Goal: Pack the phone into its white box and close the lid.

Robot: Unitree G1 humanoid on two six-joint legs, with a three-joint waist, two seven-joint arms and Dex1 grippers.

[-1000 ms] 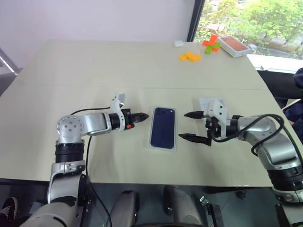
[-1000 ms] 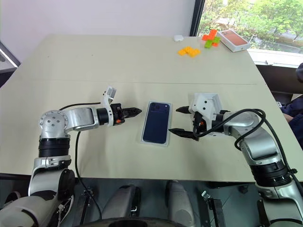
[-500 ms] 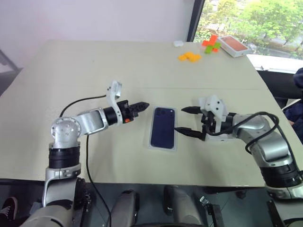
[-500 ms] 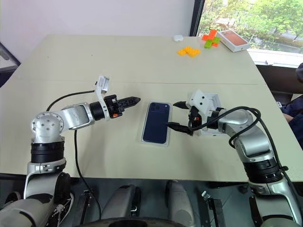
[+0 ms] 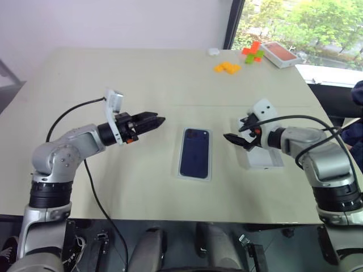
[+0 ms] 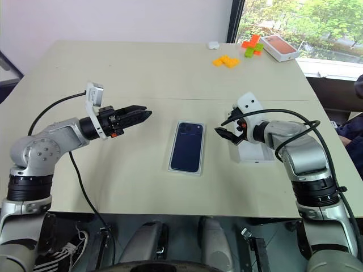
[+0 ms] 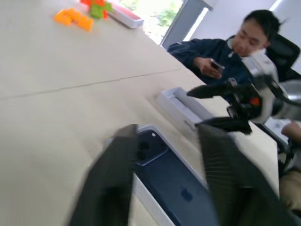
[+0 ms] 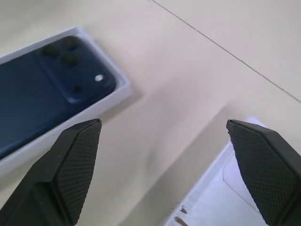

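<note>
Seeing phone (image 5: 195,153) seated in white box (image 5: 177,171); both my grippers, left gripper (image 5: 152,121) and right gripper (image 5: 237,132), parted, empty. Next I fetch lid (image 5: 262,157) on right.

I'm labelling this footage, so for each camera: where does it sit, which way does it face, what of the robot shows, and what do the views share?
Left eye and right eye views: on the head, looking forward and down over the beige table; both arms show, with left gripper and right gripper.
Left wrist view: along its own fingers toward the slim dark navy phone in the shallow white box; the right gripper and a seated person appear beyond.
Right wrist view: down between its fingers at the table.
Shared: the phone in every view.
</note>
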